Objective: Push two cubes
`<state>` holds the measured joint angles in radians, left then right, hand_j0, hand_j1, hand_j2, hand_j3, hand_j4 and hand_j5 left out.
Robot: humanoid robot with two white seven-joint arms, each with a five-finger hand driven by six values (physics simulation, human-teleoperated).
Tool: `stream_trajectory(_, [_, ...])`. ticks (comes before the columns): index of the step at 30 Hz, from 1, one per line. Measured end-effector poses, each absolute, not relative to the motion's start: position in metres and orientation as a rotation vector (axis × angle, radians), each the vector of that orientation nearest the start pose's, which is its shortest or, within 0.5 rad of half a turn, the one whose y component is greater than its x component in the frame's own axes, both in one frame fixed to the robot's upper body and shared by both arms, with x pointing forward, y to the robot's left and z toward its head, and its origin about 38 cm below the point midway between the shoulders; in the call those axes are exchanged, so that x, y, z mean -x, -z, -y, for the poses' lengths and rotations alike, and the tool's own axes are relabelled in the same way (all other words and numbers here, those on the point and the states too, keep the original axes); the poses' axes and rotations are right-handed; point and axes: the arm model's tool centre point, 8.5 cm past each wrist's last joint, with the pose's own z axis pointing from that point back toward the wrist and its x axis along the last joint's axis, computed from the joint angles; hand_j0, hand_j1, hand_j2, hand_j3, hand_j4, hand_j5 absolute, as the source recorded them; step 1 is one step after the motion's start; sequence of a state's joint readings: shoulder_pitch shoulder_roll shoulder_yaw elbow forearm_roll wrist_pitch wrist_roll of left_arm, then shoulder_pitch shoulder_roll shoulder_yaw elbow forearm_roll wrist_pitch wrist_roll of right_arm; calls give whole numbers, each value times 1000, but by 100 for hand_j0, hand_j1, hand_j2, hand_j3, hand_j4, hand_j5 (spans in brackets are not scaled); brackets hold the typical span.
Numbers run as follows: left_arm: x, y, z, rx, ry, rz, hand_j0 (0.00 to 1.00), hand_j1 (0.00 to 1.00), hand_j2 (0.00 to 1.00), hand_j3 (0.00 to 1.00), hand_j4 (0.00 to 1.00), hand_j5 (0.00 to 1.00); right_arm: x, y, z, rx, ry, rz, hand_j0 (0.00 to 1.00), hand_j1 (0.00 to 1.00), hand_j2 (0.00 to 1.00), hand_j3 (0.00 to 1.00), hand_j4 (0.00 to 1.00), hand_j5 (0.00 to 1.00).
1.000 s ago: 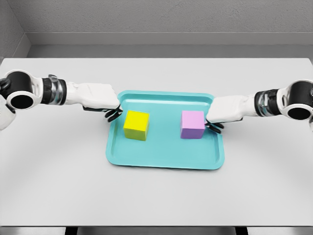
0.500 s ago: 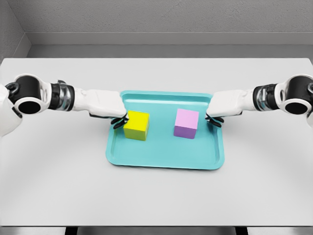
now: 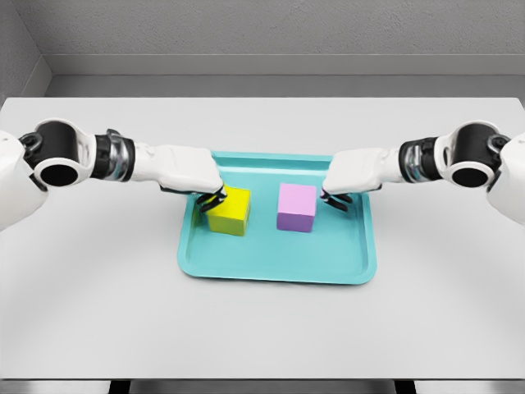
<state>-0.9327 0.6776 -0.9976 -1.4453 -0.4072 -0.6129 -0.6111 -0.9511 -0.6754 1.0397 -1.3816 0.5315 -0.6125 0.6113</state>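
Both arms are reaching further in toward the frame's centre than half a second ago, and the purple cube [image 3: 296, 207] is sitting further left than before, while the yellow cube [image 3: 229, 210] is barely shifting. On the grey table [image 3: 262, 320], the teal tray [image 3: 277, 267] is holding both cubes at mid-frame, near each other but not touching. Pushing is under way — the cubes are being driven together, by my reading. The left hand [image 3: 190, 170] is pressing its curled dark fingertips [image 3: 210, 199] against the yellow cube's upper-left edge, gripping nothing. The right hand [image 3: 354, 172] is hovering just right of the purple cube, fingers curled under and holding nothing — whether it is touching is unclear. Next, each hand probably needs steady inward pressure, kept low so neither plain, sharp-edged block tips.
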Motion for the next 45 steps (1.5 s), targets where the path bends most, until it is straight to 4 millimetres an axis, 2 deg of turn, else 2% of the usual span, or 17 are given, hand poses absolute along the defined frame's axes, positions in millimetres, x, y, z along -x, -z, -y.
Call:
stream_trajectory(2, [-444, -219, -206, 315, -3051, -1628, 18, 18, 18, 18, 18, 18, -454, -193, 201, -388, 3119, -1411, 17, 17, 17, 17, 17, 17])
stream_trajectory(4, [-446, -229, -234, 377, -3087, -1645, 18, 18, 18, 18, 18, 18, -453, -192, 198, -382, 3113, -1414, 17, 17, 17, 17, 17, 17])
stream_trajectory(6, [-453, -230, -259, 442, -3143, -1648, 18, 18, 18, 18, 18, 18, -453, -192, 196, -378, 3109, -1415, 17, 17, 17, 17, 17, 17])
stream_trajectory(7, [-457, -227, -263, 469, -3165, -1631, 18, 18, 18, 18, 18, 18, -453, -192, 195, -376, 3107, -1415, 17, 17, 17, 17, 17, 17])
stream_trajectory(10, [-467, -212, -249, 475, -3178, -1600, 18, 18, 18, 18, 18, 18, -454, -195, 195, -384, 3102, -1415, 20, 20, 20, 20, 20, 20])
stream_trajectory(14, [-469, -199, -232, 453, -3179, -1552, 18, 18, 18, 18, 18, 18, -454, -196, 199, -396, 3108, -1414, 23, 23, 23, 23, 23, 23])
stream_trajectory(17, [-468, -191, -221, 431, -3175, -1518, 18, 18, 18, 18, 18, 18, -458, -206, 218, -461, 3127, -1419, 25, 25, 25, 25, 25, 25])
stream_trajectory(23, [-464, -181, -207, 386, -3170, -1474, 19, 19, 19, 19, 19, 19, -461, -223, 260, -588, 3171, -1436, 36, 36, 36, 36, 36, 36])
stream_trajectory(27, [-463, -179, -204, 374, -3166, -1470, 19, 19, 19, 19, 19, 19, -463, -235, 281, -665, 3184, -1450, 53, 53, 53, 53, 53, 53])
stream_trajectory(31, [-462, -177, -194, 351, -3152, -1481, 18, 18, 18, 18, 18, 18, -462, -244, 297, -714, 3195, -1461, 54, 54, 54, 54, 54, 54])
stream_trajectory(36, [-461, -177, -186, 334, -3137, -1491, 18, 18, 18, 18, 18, 18, -461, -247, 301, -721, 3194, -1471, 54, 54, 54, 54, 54, 54])
stream_trajectory(40, [-461, -177, -181, 323, -3126, -1502, 18, 18, 18, 18, 18, 18, -458, -251, 315, -753, 3216, -1454, 54, 54, 54, 54, 54, 54])
stream_trajectory(45, [-461, -178, -177, 315, -3118, -1513, 19, 19, 19, 19, 19, 19, -457, -250, 317, -753, 3223, -1447, 57, 57, 57, 57, 57, 57])
